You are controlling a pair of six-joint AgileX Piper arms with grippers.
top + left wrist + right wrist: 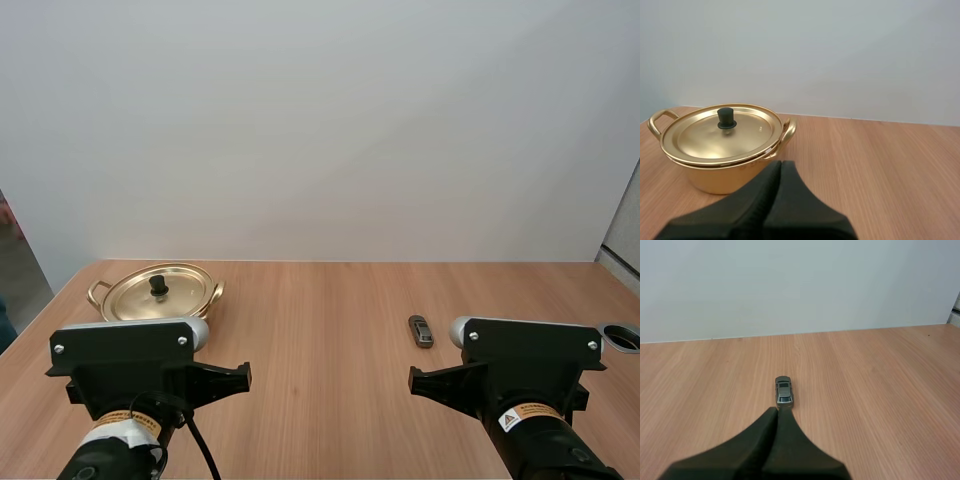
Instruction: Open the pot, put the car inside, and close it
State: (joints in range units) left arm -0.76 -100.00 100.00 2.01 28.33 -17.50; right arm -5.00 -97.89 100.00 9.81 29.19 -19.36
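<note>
The pot (160, 296) stands near the far left corner of the tabletop (320, 340). It is gold-coloured and shiny, and its lid (722, 132) sits flat on the rim with a black knob (726, 118) upright at the centre. Two loop handles stick out from it, one (656, 121) toward the left edge and one (789, 131) toward the middle of the tabletop.

The car (783, 391) is small and grey. It lies on the right half of the tabletop, well apart from the pot, resting on its wheels with its length pointing toward the far edge. Only bare wood grain runs between pot and car.

My left gripper (780, 164) is near the pot, on the side toward the near edge. Its fingers are pressed together into one dark wedge with nothing between them, and the tips point at the pot's wall below the inner handle. My right gripper (777, 410) is likewise closed on nothing, and its tips are well above the tabletop, short of the car's nearer end. They do not touch it.

A round grey-rimmed fitting (622, 338) sits in the tabletop at the right edge, beyond my right arm. A plain pale wall (320, 130) rises behind the far edge.
</note>
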